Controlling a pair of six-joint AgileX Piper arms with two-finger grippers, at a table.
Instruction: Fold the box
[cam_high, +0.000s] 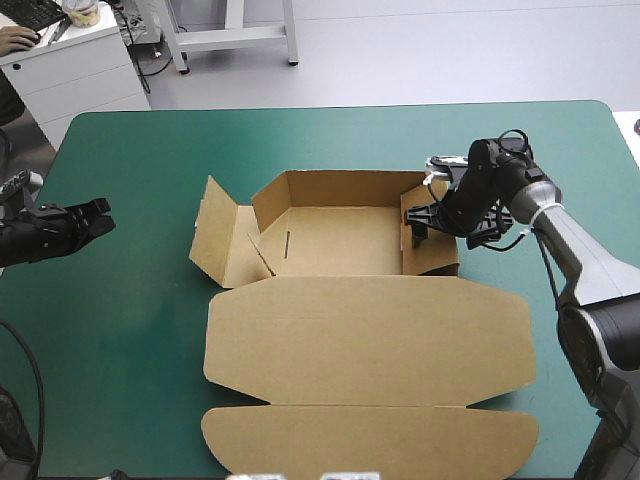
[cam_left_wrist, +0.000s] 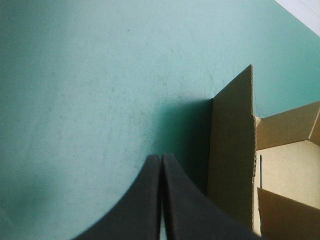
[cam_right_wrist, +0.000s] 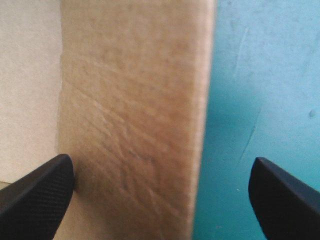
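Note:
The brown box (cam_high: 345, 240) stands mid-table as an open tray, its far wall and right wall raised. Its left flap (cam_high: 215, 232) leans outward, and the wide lid (cam_high: 370, 345) lies flat toward the near edge. My right gripper (cam_high: 420, 224) is open astride the tray's right wall (cam_right_wrist: 135, 115). One finger is inside the tray and one outside over the teal-green cover. My left gripper (cam_high: 100, 216) is shut and holds nothing, well left of the box. In its own view the left gripper (cam_left_wrist: 161, 167) points at bare cover, left of the leaning flap (cam_left_wrist: 232, 150).
The lid's tuck flap (cam_high: 370, 440) reaches close to the table's near edge. Bare teal-green cover (cam_high: 140, 300) lies between my left gripper and the box. Beyond the table's far left corner stands a white desk (cam_high: 70, 60).

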